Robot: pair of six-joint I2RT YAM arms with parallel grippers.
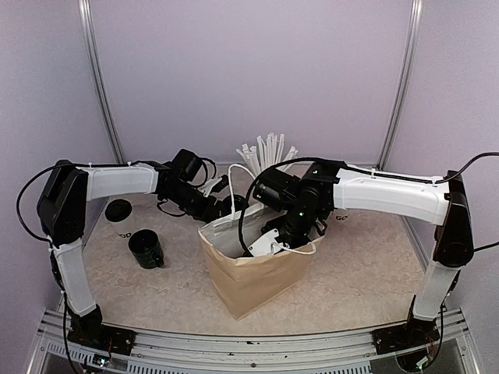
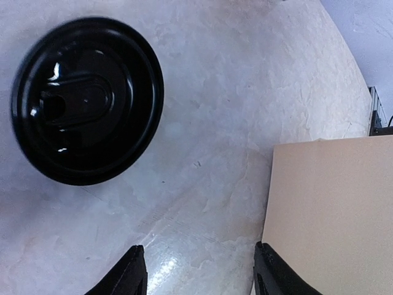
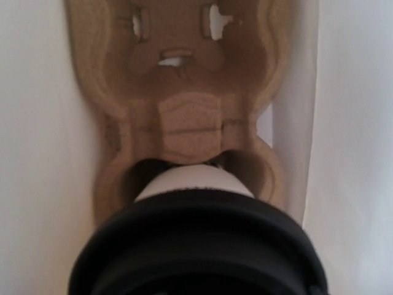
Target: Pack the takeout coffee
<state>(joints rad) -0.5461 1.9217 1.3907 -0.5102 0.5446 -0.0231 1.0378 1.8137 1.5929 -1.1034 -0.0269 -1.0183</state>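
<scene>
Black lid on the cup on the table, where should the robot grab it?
Pinch the black lid across its outer rim, coming straight down from above. It sits on top of a cup, well above the table; only the round edge gives two opposite spots to squeeze.

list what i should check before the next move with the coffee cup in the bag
1. Cup lined up with a slot of the cardboard carrier: ok
2. Lid on the cup: ok
3. Cup fully seated in the slot: cannot tell, the lid hides its base
4. Right fingers holding the cup: cannot tell, they are hidden inside the bag
5. Bag upright with its mouth open: ok
6. Left fingers open and empty: ok
</scene>
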